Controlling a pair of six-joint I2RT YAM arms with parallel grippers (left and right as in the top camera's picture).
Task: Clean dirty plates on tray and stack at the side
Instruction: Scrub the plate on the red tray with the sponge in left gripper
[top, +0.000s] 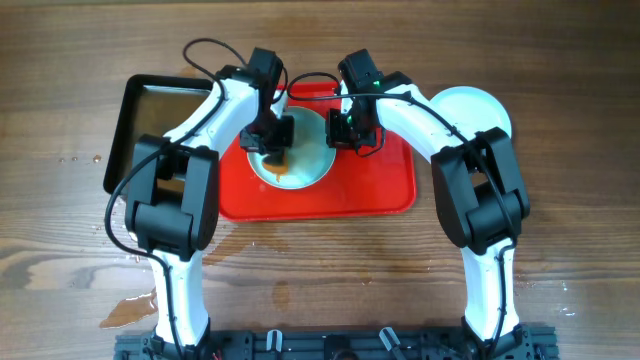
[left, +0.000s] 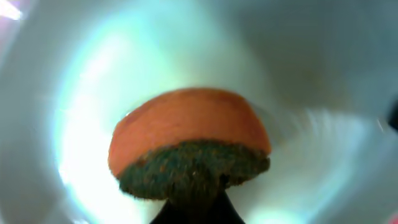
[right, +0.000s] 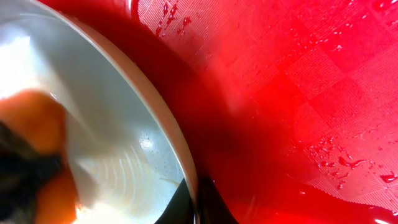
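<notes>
- Two plates show: one plate (top: 312, 160) lies on the red tray (top: 380, 192), and a second plate (top: 478, 108) sits off it on the counter (top: 560, 250), near the tray's corner.
- Left end effector (top: 276, 150) is clamped on an orange sponge (left: 189, 134), whose soft orange side presses the plate.
- Right end effector (top: 340, 135) pinches that plate's rim.
- Likely stiff, light, wet, slippery and breakable. Hold it by the rim, not the glossy well.

Sponge (left: 189, 143) blurred close-up; plate (right: 124, 149) cut off at edges; side plate (top: 480, 105) partly behind right arm (top: 440, 135).
</notes>
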